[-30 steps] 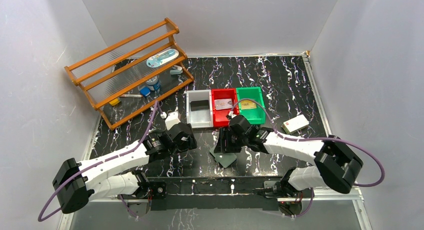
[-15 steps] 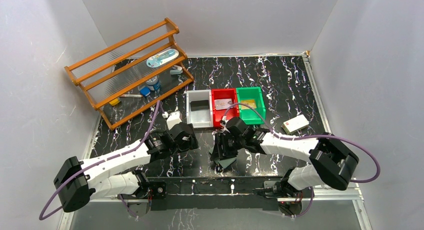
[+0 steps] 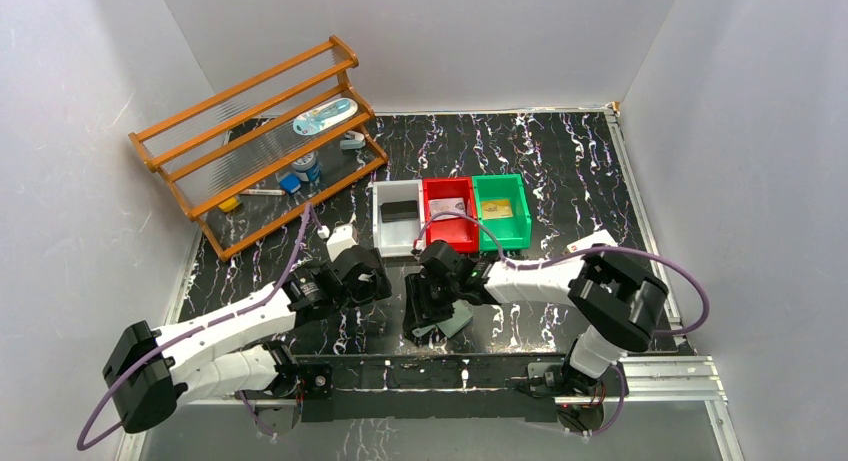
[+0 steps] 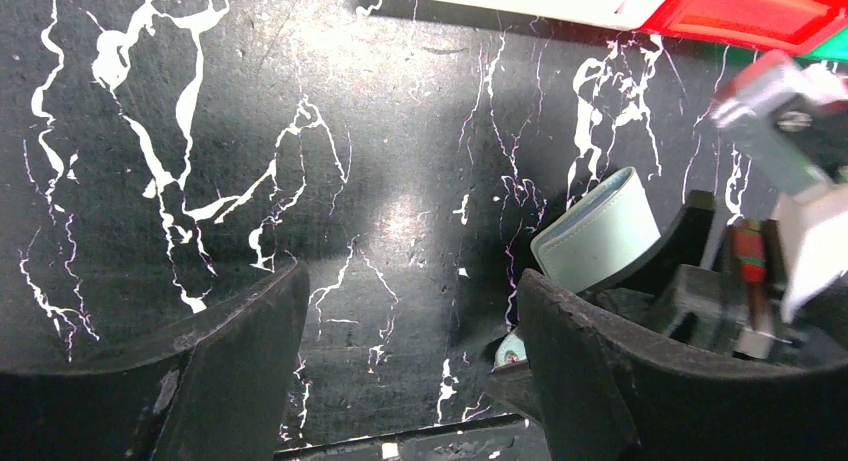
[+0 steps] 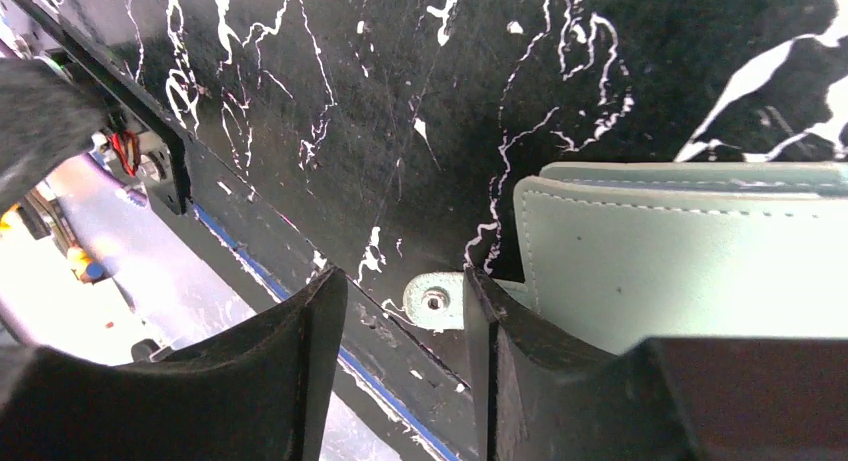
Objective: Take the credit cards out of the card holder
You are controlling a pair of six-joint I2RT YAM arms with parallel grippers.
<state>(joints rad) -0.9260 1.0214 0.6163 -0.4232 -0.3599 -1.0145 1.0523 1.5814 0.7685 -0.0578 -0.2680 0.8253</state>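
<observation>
— What changed?
— The right gripper (image 5: 405, 291) swung left along the near edge of the black marbled table (image 3: 560, 161). Its jaws, apart, straddle the side tab (image 5: 435, 301) of the flat grey-green bifold card holder (image 5: 680, 271).
— And the left gripper (image 4: 412, 281)?
— Spread wide, empty. The thin plastic credit cards (image 3: 447, 207) lie in the plastic bins (image 3: 398, 241), so it's likely nearly finished.

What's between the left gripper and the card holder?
Only bare table, in the left wrist view; the card holder rises past one finger of the left gripper.

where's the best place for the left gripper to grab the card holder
Probably the card holder's raised flap: it curls up off the table, leaving a free edge to pinch. Bring the left gripper in from the robot's left, jaws open across the flap, since the right gripper crowds the other side.
</observation>
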